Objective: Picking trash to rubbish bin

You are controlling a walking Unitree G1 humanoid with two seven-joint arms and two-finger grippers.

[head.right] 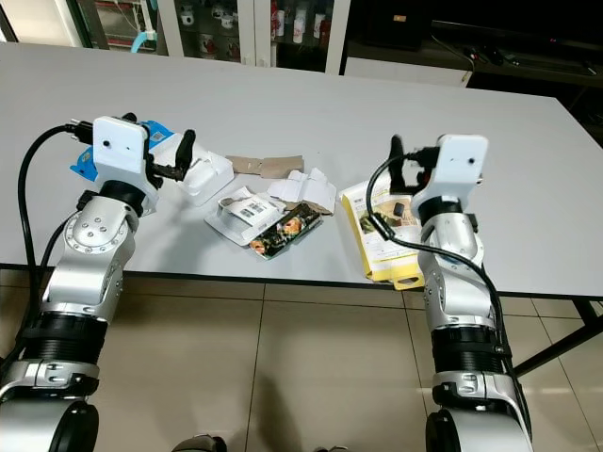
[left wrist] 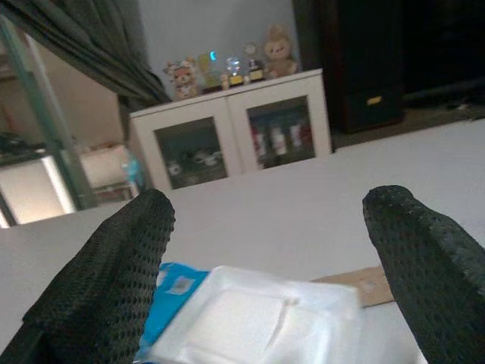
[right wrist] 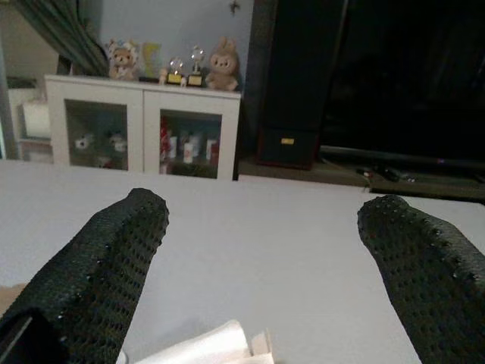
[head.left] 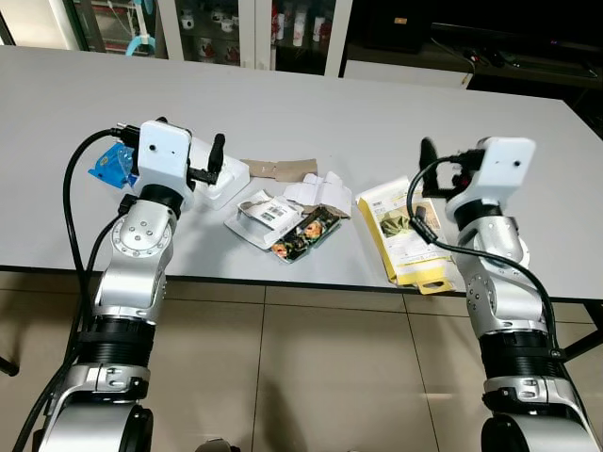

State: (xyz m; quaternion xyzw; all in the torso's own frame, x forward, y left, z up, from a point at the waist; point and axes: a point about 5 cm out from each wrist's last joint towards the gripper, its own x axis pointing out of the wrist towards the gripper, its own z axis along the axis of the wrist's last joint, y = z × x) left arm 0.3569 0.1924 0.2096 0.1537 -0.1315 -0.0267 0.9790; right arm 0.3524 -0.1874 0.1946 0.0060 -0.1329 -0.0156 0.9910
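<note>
yellow packet [head.left: 407, 232], blue wrapper [head.left: 113, 166], grey table [head.left: 301, 104]

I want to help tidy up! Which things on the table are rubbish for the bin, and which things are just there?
Rubbish for the bin:
white plastic tray
blue wrapper
brown cardboard strip
crumpled white paper
snack packet
yellow packet

Just there:
white cabinet behind the table, with toy figures on top

Bare grey table [head.left: 311, 104] lies open beyond the litter; white tray [head.left: 221, 179], torn wrappers [head.left: 287, 221] and yellow packet [head.left: 405, 231] crowd the near edge.
</note>
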